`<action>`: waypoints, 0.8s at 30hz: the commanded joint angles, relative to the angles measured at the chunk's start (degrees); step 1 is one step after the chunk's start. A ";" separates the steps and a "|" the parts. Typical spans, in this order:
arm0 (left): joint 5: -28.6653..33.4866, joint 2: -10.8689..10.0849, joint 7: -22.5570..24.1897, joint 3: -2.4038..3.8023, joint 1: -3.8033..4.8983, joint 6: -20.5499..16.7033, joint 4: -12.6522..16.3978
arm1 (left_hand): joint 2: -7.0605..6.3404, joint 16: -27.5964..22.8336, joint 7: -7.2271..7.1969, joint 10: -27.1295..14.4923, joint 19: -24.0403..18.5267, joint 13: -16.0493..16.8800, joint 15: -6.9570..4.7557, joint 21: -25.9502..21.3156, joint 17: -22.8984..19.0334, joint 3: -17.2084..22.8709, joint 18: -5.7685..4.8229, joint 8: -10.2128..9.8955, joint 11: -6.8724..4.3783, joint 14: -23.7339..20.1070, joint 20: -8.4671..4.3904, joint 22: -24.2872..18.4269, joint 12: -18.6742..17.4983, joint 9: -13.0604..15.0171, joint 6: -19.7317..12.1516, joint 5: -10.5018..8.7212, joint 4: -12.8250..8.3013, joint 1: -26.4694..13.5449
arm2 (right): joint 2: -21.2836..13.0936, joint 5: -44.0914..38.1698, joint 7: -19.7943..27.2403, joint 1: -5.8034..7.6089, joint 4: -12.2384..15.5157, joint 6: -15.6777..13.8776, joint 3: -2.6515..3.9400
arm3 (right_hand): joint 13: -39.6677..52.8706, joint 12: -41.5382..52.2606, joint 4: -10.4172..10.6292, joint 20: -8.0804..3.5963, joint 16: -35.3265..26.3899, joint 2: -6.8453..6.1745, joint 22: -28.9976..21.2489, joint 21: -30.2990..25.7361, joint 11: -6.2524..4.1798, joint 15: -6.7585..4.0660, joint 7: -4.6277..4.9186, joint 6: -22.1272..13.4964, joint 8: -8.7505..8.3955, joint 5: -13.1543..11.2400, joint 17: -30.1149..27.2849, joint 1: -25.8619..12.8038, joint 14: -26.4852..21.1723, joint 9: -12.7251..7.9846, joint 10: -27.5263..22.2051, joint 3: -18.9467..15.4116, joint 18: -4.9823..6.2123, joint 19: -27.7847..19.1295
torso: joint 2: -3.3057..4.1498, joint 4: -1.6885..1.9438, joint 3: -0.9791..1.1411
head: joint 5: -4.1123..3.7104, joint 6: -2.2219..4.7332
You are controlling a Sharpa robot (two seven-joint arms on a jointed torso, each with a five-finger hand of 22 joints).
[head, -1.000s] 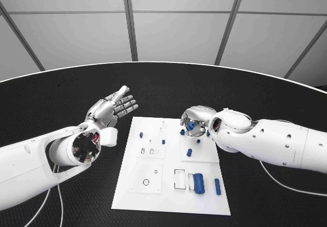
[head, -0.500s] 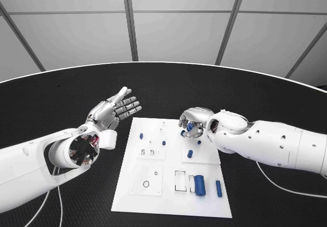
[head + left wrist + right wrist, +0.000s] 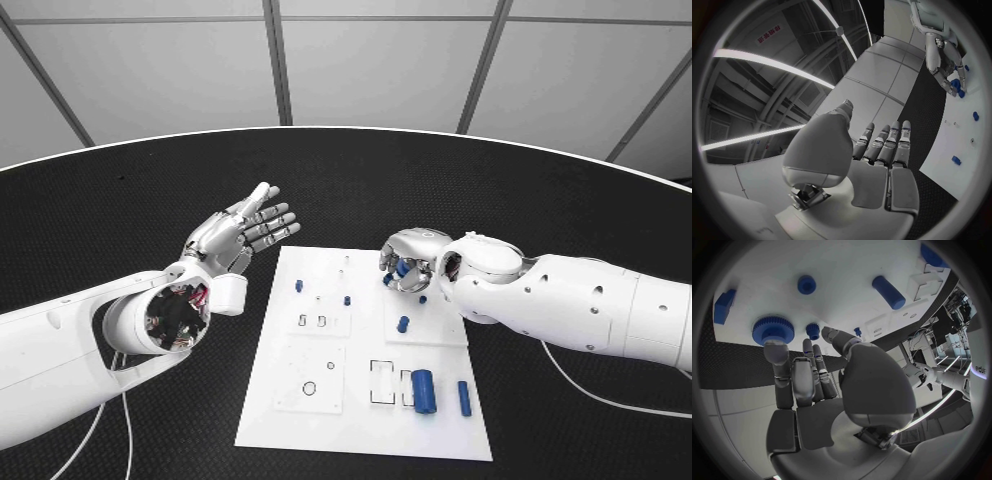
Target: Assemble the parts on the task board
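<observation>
The white task board (image 3: 310, 420) lies mid-table. My right hand (image 3: 413, 258) hovers over its far right corner, fingers curved down around a blue gear (image 3: 402, 267). In the right wrist view one fingertip (image 3: 775, 347) touches the gear (image 3: 773, 329) on the board, the thumb stands apart from it, and a small blue peg (image 3: 812, 330) sits beside it. My left hand (image 3: 240, 234) is raised left of the board, fingers spread, holding nothing. A thick blue cylinder (image 3: 423, 388) and a slim one (image 3: 463, 397) lie near the board's front right.
More blue parts sit on the board: a short piece (image 3: 402, 323) and two small pegs (image 3: 299, 286) (image 3: 348, 299). Black table (image 3: 130, 210) surrounds the board. The left wrist view shows my left hand (image 3: 873, 165) and, beyond it, the right hand (image 3: 942, 60).
The whole picture has shifted slightly. My right hand stays over the gear with almost no movement; the left hand keeps its raised, spread pose.
</observation>
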 commanded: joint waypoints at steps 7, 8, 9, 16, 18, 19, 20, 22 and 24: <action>0.00 -0.06 0.01 0.00 0.02 0.03 -0.15 | 0.52 0.14 7.96 0.66 0.33 0.08 0.15 0.36 -0.04 0.20 -0.02 0.29 -0.08 -0.06 -0.09 -0.10 0.27 0.08 0.68 0.31 -0.02 -0.13 | -0.16 0.00 -0.16 0.00 0.07 0.28 0.00 | 0.12 0.67 0.07 0.12 0.56 0.32 1.00 0.82 -0.25 0.29 0.05 0.76 0.52 -0.40 0.42 0.58 2.31 0.31 0.87 0.75 -0.84 0.55 | 0.26 0.10 0.03 | -0.05 -0.14; 0.00 -0.06 0.00 0.00 0.03 0.03 -0.16 | 0.52 0.14 7.96 0.66 0.33 0.08 0.15 0.36 -0.04 0.20 -0.02 0.29 -0.08 -0.06 -0.09 -0.10 0.27 0.08 0.68 0.31 -0.02 -0.13 | -0.16 0.00 -0.17 0.00 0.05 0.30 0.00 | 0.13 0.73 0.08 0.10 0.63 0.36 1.12 0.91 -0.28 0.28 0.04 0.82 0.57 -0.42 0.49 0.61 2.31 0.35 0.94 0.82 -0.85 0.57 | 0.27 0.13 0.03 | -0.06 -0.09; 0.00 -0.05 -0.01 0.00 0.03 0.04 -0.18 | 0.52 0.14 7.96 0.66 0.33 0.08 0.15 0.36 -0.04 0.20 -0.02 0.29 -0.08 -0.06 -0.09 -0.10 0.27 0.08 0.68 0.31 -0.02 -0.13 | -0.14 0.00 -0.16 0.00 0.02 0.34 0.00 | 0.13 0.73 0.08 0.10 0.63 0.36 1.12 0.91 -0.28 0.28 0.04 0.82 0.57 -0.42 0.49 0.61 2.31 0.35 0.94 0.82 -0.85 0.57 | 0.27 0.13 0.03 | -0.06 -0.07; 0.00 -0.03 -0.06 0.00 0.03 0.11 -0.16 | 0.52 0.14 7.95 0.72 0.29 0.08 0.15 0.35 -0.05 0.21 -0.02 0.31 -0.08 -0.06 -0.09 -0.11 0.28 0.10 0.79 0.31 -0.03 -0.12 | 0.15 0.00 -0.03 0.00 -0.38 0.93 0.00 | 0.18 1.18 0.19 0.03 0.90 0.65 1.73 1.37 -0.44 0.16 -0.06 1.20 0.90 -0.58 0.60 0.74 2.27 0.60 1.53 1.26 -0.89 0.58 | 0.44 0.32 -0.03 | -0.23 -0.15; 0.00 -0.04 -0.08 0.00 0.03 0.12 -0.15 | 0.52 0.14 7.95 0.72 0.29 0.08 0.15 0.35 -0.05 0.21 -0.02 0.31 -0.08 -0.06 -0.09 -0.11 0.28 0.10 0.79 0.31 -0.03 -0.12 | 0.26 0.00 0.01 0.01 -0.52 1.06 0.00 | 0.18 1.21 0.22 0.02 0.96 0.69 1.87 1.46 -0.46 0.15 -0.07 1.26 0.95 -0.61 0.67 0.74 2.28 0.63 1.58 1.30 -0.91 0.62 | 0.45 0.32 -0.03 | -0.22 -0.14; 0.00 -0.04 -0.08 0.00 0.04 0.13 -0.14 | 0.52 0.14 7.95 0.72 0.29 0.08 0.15 0.35 -0.05 0.21 -0.02 0.31 -0.08 -0.06 -0.09 -0.11 0.28 0.10 0.79 0.31 -0.03 -0.12 | 0.30 0.00 0.03 0.01 -0.60 1.10 0.00 | 0.18 1.26 0.25 0.01 1.02 0.76 1.87 1.47 -0.48 0.13 -0.09 1.36 1.02 -0.66 0.72 0.75 2.28 0.69 1.65 1.37 -0.90 0.58 | 0.47 0.32 -0.03 | -0.20 -0.13; 0.00 -0.04 -0.09 0.00 0.04 0.13 -0.14 | 0.52 0.14 7.95 0.72 0.29 0.08 0.15 0.35 -0.05 0.21 -0.02 0.31 -0.08 -0.06 -0.09 -0.11 0.28 0.10 0.79 0.31 -0.03 -0.12 | 0.33 0.00 0.04 0.01 -0.64 1.13 0.00 | 0.18 1.26 0.25 0.01 1.02 0.76 1.87 1.47 -0.48 0.13 -0.09 1.36 1.02 -0.66 0.72 0.75 2.28 0.69 1.65 1.37 -0.90 0.58 | 0.47 0.32 -0.03 | -0.21 -0.15; 0.00 -0.05 -0.09 0.00 0.04 0.13 -0.13 | 0.52 0.07 7.94 0.85 0.31 0.09 0.16 0.35 -0.08 0.22 -0.01 0.35 -0.09 -0.23 -0.09 -0.12 0.30 0.12 0.92 0.32 -0.05 -0.09 | 0.37 0.00 0.06 0.01 -0.74 1.21 -0.01 | 0.19 1.36 0.32 -0.01 1.07 0.87 1.97 1.55 -0.54 0.10 -0.18 1.54 1.16 -0.74 0.72 0.75 2.26 0.78 1.78 1.46 -0.90 0.55 | 0.52 0.29 -0.04 | -0.23 -0.16; 0.00 -0.07 -0.11 0.00 0.04 0.14 -0.12 | 0.52 0.07 7.94 0.85 0.31 0.09 0.16 0.35 -0.08 0.22 -0.01 0.35 -0.09 -0.23 -0.09 -0.12 0.30 0.12 0.92 0.32 -0.05 -0.09 | 0.41 0.00 0.06 0.01 -0.83 1.32 -0.01 | 0.20 1.42 0.36 -0.03 1.13 0.94 2.19 1.69 -0.58 0.07 -0.21 1.60 1.21 -0.77 0.77 0.74 2.26 0.83 1.88 1.51 -0.93 0.61 | 0.55 0.28 -0.06 | -0.23 -0.16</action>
